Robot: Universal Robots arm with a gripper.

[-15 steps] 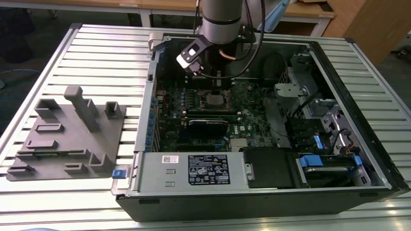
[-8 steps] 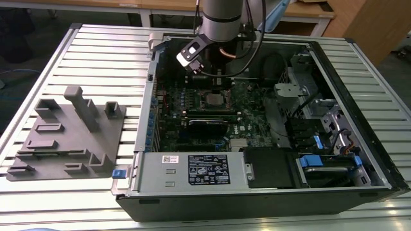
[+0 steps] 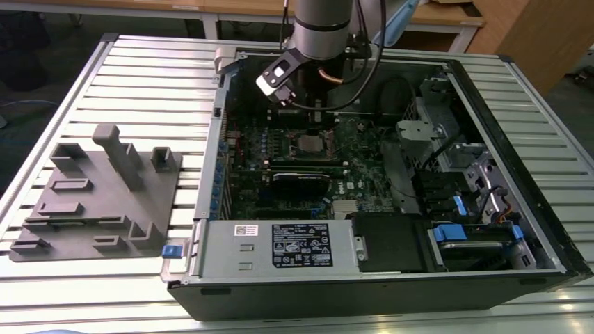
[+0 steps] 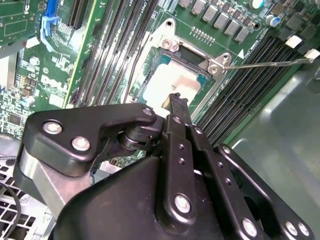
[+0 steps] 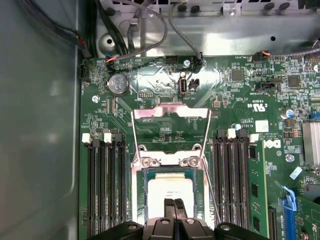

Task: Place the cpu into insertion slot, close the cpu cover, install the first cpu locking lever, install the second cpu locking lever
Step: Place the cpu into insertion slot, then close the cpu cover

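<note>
First wrist view: jaws together at edge of cpu (image 5: 170, 187), cpu cover (image 5: 170, 114) open.

In the exterior view the arm (image 3: 321, 28) stands upright, wrist slightly tilted; in the first wrist view the gripper (image 5: 175, 206) points downward, both fingers pressed together.
</note>
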